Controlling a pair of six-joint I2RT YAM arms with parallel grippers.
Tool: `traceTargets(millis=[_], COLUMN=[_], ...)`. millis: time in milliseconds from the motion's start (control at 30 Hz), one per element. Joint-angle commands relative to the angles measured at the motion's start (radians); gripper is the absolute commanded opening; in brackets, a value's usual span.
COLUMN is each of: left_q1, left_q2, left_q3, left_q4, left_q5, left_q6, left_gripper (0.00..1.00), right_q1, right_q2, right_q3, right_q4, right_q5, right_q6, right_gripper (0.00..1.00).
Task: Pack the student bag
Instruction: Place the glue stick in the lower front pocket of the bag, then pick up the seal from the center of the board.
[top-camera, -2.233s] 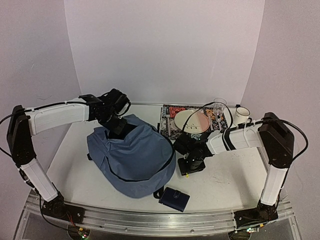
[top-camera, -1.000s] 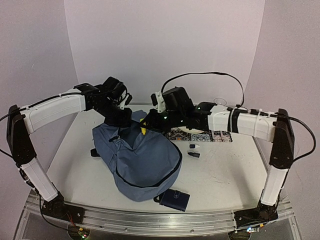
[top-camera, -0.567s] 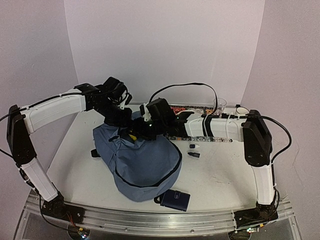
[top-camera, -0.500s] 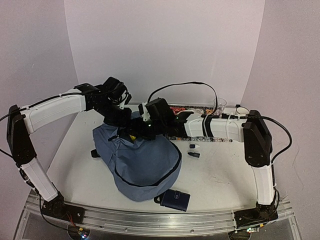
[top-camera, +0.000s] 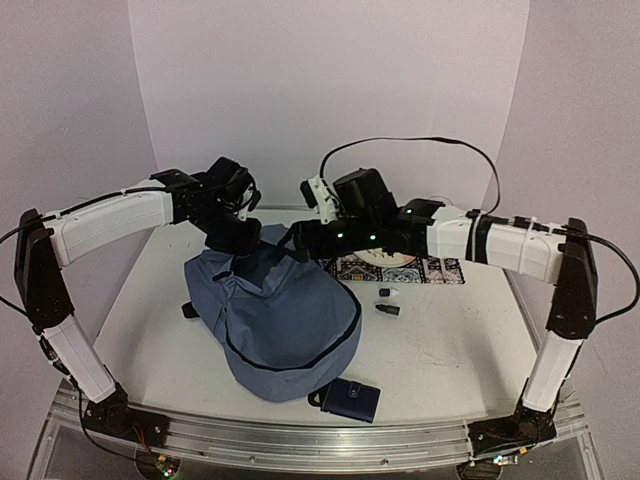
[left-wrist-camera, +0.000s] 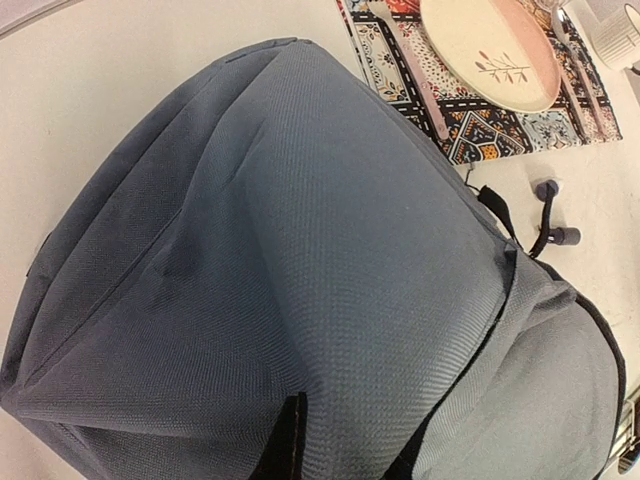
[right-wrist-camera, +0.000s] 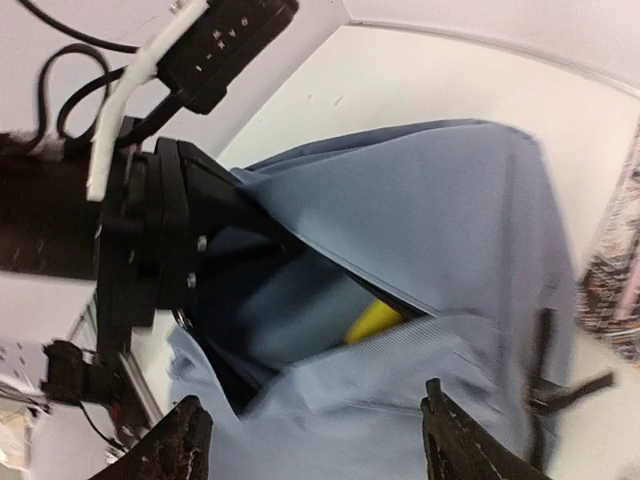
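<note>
The student bag (top-camera: 275, 315), a big slate-blue backpack with black zip trim, lies at the table's middle left. My left gripper (top-camera: 232, 243) is shut on the fabric at the bag's top edge and holds the mouth up; in the left wrist view the cloth (left-wrist-camera: 300, 250) fills most of the frame. My right gripper (top-camera: 303, 238) hovers just right of the opening, open and empty. In the right wrist view, a yellow thing (right-wrist-camera: 375, 320) lies inside the bag (right-wrist-camera: 440, 220), beyond the right gripper (right-wrist-camera: 315, 440).
A patterned placemat (top-camera: 440, 270) with a cream plate (left-wrist-camera: 490, 50) lies behind the right arm. Two small black pieces (top-camera: 388, 310) sit on the table right of the bag. A dark navy wallet (top-camera: 349, 398) lies near the front edge.
My right gripper reached into the bag's mouth with the yellow thing, opened, and pulled back up and to the right. The yellow thing stays inside. The left arm held still.
</note>
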Motion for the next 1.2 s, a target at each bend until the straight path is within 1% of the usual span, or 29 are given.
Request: traceTargets(millis=[0, 133, 200, 400, 533, 733, 867, 1033, 1167], left_q1=[0.016, 0.018, 0.018, 0.020, 0.020, 0.020, 0.020, 0.020, 0.020], left_q2=[-0.015, -0.019, -0.021, -0.019, -0.014, -0.012, -0.018, -0.013, -0.009], left_q3=[-0.012, -0.028, -0.030, -0.032, -0.032, -0.026, -0.022, -0.020, -0.020], left_q4=[0.065, 0.065, 0.065, 0.065, 0.065, 0.063, 0.060, 0.055, 0.053], left_q5=[-0.046, -0.047, -0.048, -0.047, -0.039, -0.025, -0.020, -0.014, -0.008], left_q6=[0.013, 0.015, 0.015, 0.019, 0.020, 0.023, 0.021, 0.022, 0.021], left_gripper=[0.00, 0.00, 0.00, 0.00, 0.00, 0.00, 0.00, 0.00, 0.00], right_q1=[-0.069, -0.149, -0.171, -0.212, -0.243, -0.280, -0.299, -0.301, -0.301], right_q2=[-0.085, -0.125, -0.130, -0.072, -0.007, 0.104, 0.147, 0.190, 0.204], right_q3=[-0.096, -0.217, -0.257, -0.320, -0.317, -0.283, -0.258, -0.235, -0.233], right_q4=[-0.185, -0.282, -0.319, -0.408, -0.421, -0.420, -0.417, -0.413, -0.414], right_q5=[0.094, 0.165, 0.205, 0.262, 0.252, 0.234, 0.233, 0.196, 0.159], right_q6=[-0.181, -0.264, -0.306, -0.379, -0.406, -0.436, -0.478, -0.496, -0.495], right_gripper=[0.72, 0.72, 0.72, 0.72, 0.71, 0.65, 0.61, 0.56, 0.47])
